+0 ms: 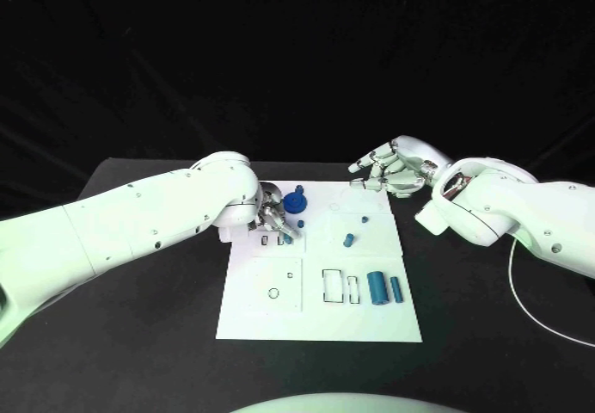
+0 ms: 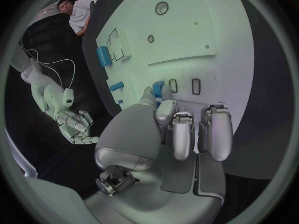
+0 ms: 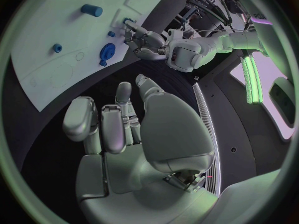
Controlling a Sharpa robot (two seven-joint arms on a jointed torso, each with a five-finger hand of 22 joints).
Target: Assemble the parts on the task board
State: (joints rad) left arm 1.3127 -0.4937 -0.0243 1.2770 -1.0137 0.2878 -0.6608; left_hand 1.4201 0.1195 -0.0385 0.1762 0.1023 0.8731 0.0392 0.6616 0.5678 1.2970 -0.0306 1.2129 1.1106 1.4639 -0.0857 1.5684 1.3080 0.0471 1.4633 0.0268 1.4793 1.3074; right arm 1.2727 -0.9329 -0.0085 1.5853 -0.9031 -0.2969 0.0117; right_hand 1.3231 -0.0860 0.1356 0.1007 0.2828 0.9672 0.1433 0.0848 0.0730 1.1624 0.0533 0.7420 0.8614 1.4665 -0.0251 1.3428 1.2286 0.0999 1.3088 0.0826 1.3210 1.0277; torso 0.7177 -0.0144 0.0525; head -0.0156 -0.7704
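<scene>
The white task board (image 1: 266, 314) lies in the middle of the table. My left hand (image 1: 275, 220) hovers over its far left part, beside a round blue knob (image 1: 295, 202). In the left wrist view its thumb and a finger pinch a small blue part (image 2: 157, 88) just above two narrow rectangular slots (image 2: 196, 85). My right hand (image 1: 389, 169) hangs over the board's far right corner, fingers curled in with nothing in them. Two small blue pieces (image 1: 350, 239) lie mid-board. A blue cylinder (image 1: 376, 288) and a thin blue bar (image 1: 397, 288) lie at the near right.
A white cable (image 1: 527, 301) runs over the black table to the right of the board. Black tabletop surrounds the board on every side. The near left quarter of the board carries a small ring outline (image 1: 272, 293) and no parts.
</scene>
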